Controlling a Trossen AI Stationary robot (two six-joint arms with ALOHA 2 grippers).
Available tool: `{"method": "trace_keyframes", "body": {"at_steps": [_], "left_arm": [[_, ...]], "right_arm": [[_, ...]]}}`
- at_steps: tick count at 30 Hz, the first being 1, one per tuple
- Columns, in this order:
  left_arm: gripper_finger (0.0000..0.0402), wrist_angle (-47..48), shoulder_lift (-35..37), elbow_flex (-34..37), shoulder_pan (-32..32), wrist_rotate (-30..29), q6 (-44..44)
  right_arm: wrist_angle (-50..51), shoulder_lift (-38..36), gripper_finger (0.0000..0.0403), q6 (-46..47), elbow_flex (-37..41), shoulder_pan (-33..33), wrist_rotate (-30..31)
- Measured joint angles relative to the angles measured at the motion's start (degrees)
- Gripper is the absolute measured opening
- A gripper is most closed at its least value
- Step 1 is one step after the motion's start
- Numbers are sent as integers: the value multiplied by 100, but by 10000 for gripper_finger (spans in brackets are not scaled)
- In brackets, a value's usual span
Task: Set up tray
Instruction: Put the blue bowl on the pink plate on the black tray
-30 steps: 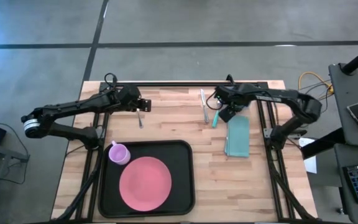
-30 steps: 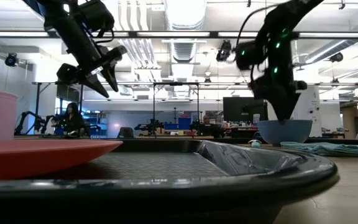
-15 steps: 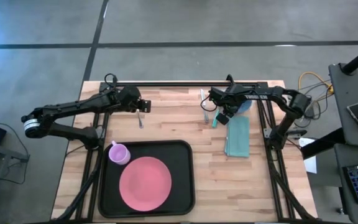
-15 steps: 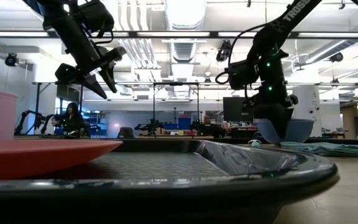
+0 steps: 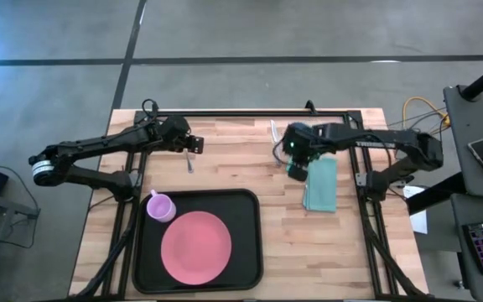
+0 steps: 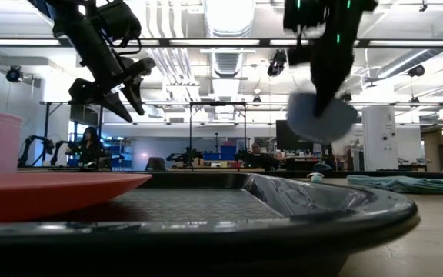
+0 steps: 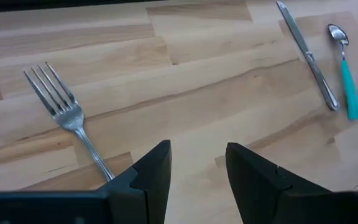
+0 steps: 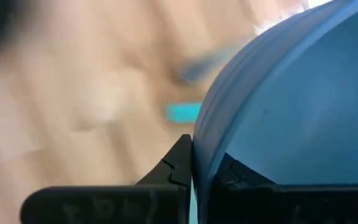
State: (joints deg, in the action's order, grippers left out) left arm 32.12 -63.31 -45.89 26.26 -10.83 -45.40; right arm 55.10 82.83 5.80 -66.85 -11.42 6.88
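The tray (image 5: 246,252) lies at the counter's (image 5: 225,168) near edge, left of centre, with a pink plate (image 5: 195,246) lying in it and a lilac cup (image 5: 158,205) standing in its far left corner. In the low view the tray's rim (image 6: 344,211) fills the foreground.

The right tool (image 8: 194,165) pinches the rim of a blue bowl (image 8: 291,112) and holds it up off the counter; in the low view the bowl (image 6: 321,115) hangs tilted in the air. Seen from above, this tool (image 5: 298,149) is over the far part of the counter, beside a knife (image 5: 274,138) and a teal-handled spoon (image 5: 291,166), next to a folded green cloth (image 5: 321,186).

The left tool (image 7: 194,168) is spread and holding nothing, above bare wood just beside a fork (image 7: 70,121). From above it (image 5: 193,144) sits at the far left of the counter, over the fork (image 5: 189,161).
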Motion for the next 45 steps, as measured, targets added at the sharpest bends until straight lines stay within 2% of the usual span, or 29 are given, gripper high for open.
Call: {"method": "trace_keyframes", "body": {"at_steps": [3,6,12,15,20,25,31,35,40,45], "left_arm": [[134,-13,0,0,2,164,277],[134,-33,2,0,0,662,771],[134,-6,115,-191,0,2561,2273],[134,67,325,-368,-65,3016,2671],[134,338,790,-833,-459,3073,3852],[134,1301,966,-1470,-1217,3070,5278],[134,1835,743,-1805,-2205,2940,5367],[134,1875,499,-1788,-2914,2327,5333],[134,1882,123,-1786,-3672,1959,5390],[134,1809,-272,-1789,-4199,1922,5393]], "right_arm": [[4,139,8,-187,-446,691,-23],[22,566,8,-457,-992,1319,-182],[519,1867,8,-1215,-2353,2145,-448],[903,2470,8,-1712,-3014,2351,-354],[1252,3206,9,-2604,-4012,2533,-380],[1796,3942,9,-3509,-5061,2634,-417],[1788,4500,9,-3553,-5989,2654,-559],[1830,4817,9,-3590,-6387,2768,-525],[1833,4948,9,-3672,-6568,2992,-543],[1720,4957,9,-3736,-6550,3126,-463]]}}
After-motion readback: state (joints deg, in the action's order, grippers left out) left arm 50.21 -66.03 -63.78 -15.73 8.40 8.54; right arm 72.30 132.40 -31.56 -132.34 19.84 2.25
